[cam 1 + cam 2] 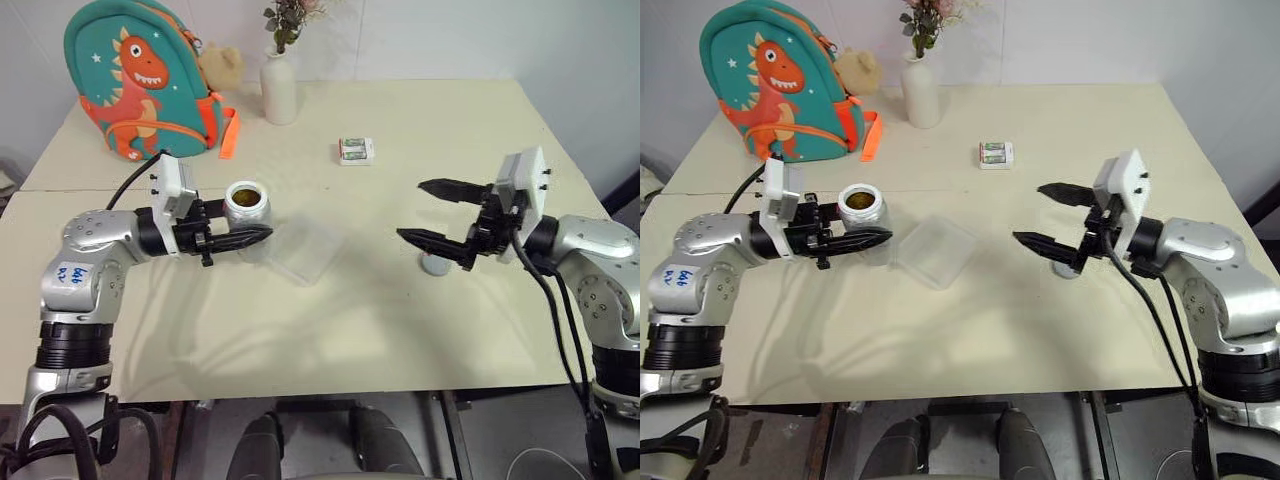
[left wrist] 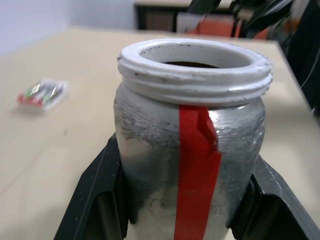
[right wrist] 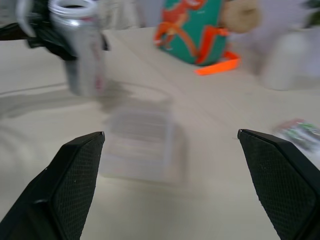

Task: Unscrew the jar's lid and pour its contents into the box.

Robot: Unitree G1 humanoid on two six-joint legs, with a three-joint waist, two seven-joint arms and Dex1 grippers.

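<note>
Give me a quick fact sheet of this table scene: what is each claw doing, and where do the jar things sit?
left claw: shut on the jar, held upright
jar mouth: open, lid off
contents: olive-brown, inside the jar
right claw: open, holding nothing
lid: on the table, under the right claw
box: clear tray, beside the jar

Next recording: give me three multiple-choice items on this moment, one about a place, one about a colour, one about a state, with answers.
1. Where is the lid?
A. on the jar
B. on the table under the right gripper
C. in the box
2. What colour is the stripe on the jar?
A. red
B. blue
C. green
3. How is the right gripper?
A. shut on the lid
B. shut on the box
C. open, holding nothing

Answers: B, the grey cap lies beneath the black fingers; A, the left wrist view shows red; C, its fingers stand wide apart.
</note>
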